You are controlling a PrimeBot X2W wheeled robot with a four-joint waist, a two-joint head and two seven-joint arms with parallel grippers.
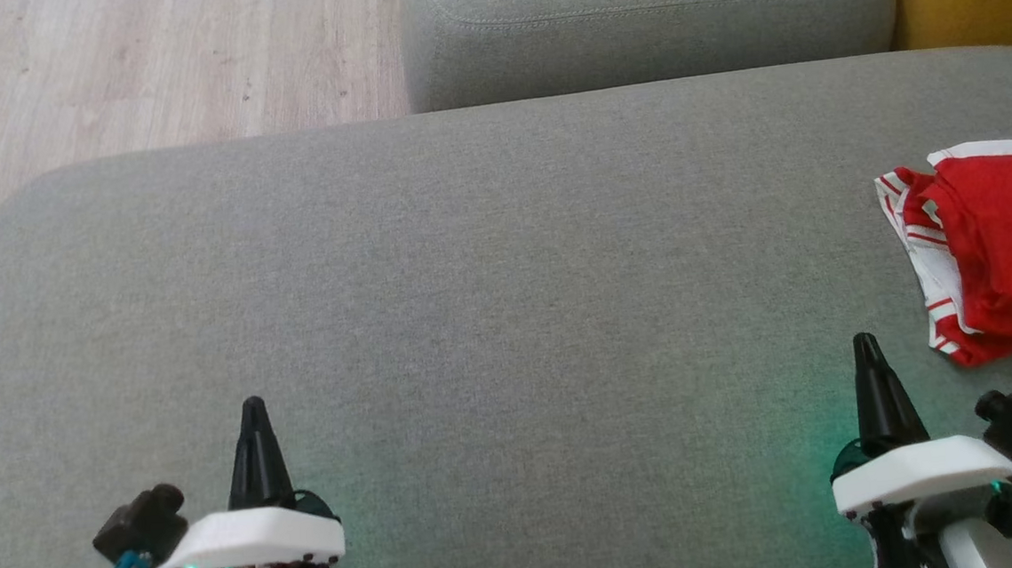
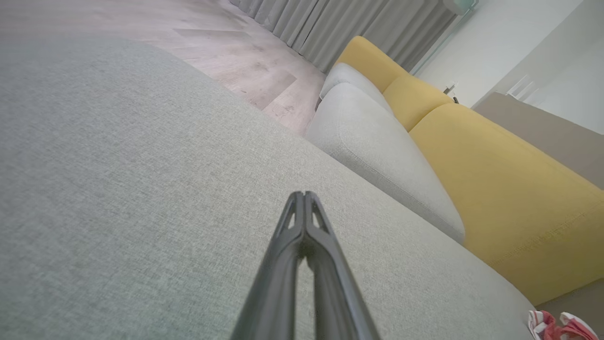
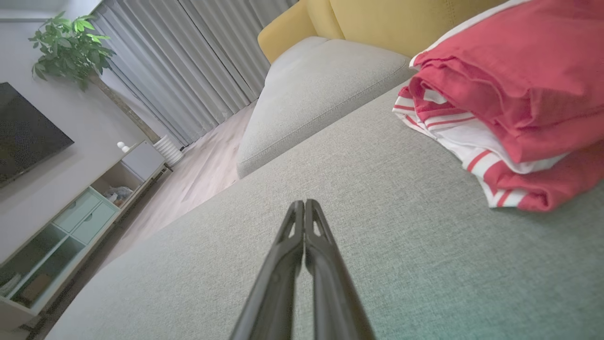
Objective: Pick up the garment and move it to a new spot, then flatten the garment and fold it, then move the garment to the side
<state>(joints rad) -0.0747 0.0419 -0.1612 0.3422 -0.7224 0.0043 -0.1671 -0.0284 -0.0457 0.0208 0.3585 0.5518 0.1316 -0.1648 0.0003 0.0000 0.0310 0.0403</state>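
Grey sofa seat [image 1: 505, 275] with a folded red garment [image 1: 1007, 258] at its far right.
The left pincer [image 1: 253, 409] hangs low at the left, fingers pressed together and empty. The right pincer [image 1: 865, 344] is likewise closed on nothing, and the white-striped red garment lies on the seat near it, up and to its right.

Soft even daylight, wide-angle edge distortion

One red-and-white garment [image 1: 1002, 249], two pincers, a left pincer [image 1: 253, 409] and a right pincer [image 1: 865, 344], two grey cushions [image 1: 469, 260], one plant [image 3: 71, 47].
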